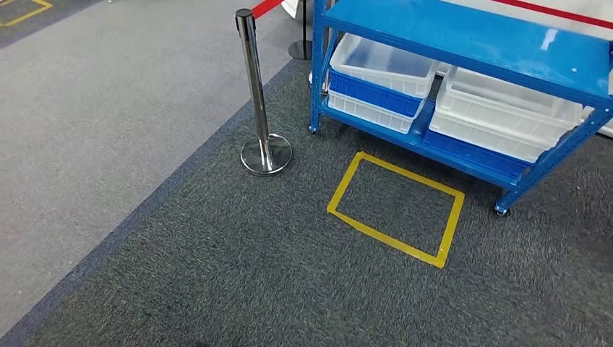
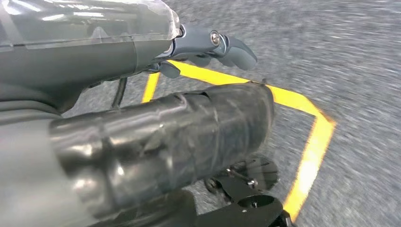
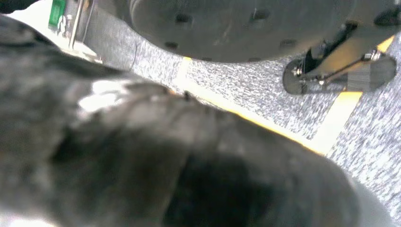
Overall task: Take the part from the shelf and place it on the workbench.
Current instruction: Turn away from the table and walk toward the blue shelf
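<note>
Approaching the blue shelf [image 1: 463,43] is the step in hand, as far as you can judge: it stands ahead and to the right, with white and blue bins [image 1: 383,69] stacked on its lower level and a yellow taped rectangle [image 1: 396,210] on the dark carpet just in front. Steer so you finish squarely facing the shelf at that marking, and keep well apart from the chrome post [image 1: 256,94] on your left. Which bin holds the part cannot be told; none shows its contents. Your left hand [image 2: 161,137] hangs over yellow tape, a large dark thumb and a grey finger visible, but whether it is spread or curled cannot be told. Your right hand [image 3: 156,161] is a blur, grasp unreadable.
</note>
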Action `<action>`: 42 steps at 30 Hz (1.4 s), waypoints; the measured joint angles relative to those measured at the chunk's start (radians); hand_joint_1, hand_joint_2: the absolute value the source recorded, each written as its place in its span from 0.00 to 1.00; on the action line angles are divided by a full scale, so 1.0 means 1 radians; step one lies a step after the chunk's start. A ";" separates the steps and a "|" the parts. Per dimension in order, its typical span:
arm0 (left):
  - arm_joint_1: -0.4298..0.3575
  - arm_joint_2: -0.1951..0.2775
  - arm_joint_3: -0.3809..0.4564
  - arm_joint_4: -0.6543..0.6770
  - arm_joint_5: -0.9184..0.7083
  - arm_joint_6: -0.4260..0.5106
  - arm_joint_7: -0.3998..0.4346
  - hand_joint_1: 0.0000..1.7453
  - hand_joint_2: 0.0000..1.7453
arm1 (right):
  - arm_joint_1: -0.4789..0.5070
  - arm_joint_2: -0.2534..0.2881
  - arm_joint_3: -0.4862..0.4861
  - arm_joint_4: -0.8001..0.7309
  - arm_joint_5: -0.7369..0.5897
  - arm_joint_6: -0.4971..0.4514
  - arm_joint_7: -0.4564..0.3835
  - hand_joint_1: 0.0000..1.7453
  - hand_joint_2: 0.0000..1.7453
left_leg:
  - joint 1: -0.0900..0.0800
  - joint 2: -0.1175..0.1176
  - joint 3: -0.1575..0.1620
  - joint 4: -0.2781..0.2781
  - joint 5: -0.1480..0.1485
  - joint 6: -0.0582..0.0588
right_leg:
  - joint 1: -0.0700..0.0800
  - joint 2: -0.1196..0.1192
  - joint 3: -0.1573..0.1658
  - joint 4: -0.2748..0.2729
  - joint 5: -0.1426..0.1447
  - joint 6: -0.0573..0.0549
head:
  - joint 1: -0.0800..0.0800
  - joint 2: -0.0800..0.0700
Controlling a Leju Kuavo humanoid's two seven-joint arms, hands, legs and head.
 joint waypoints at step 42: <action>0.007 0.000 0.003 0.000 -0.020 -0.021 0.004 0.00 0.00 | -0.002 0.000 0.033 0.006 0.092 0.011 0.068 0.00 0.00 | 0.001 -0.066 -0.046 -0.033 0.083 0.008 | 0.006 0.041 0.005 0.028 -0.029 0.021 | 0.003 0.000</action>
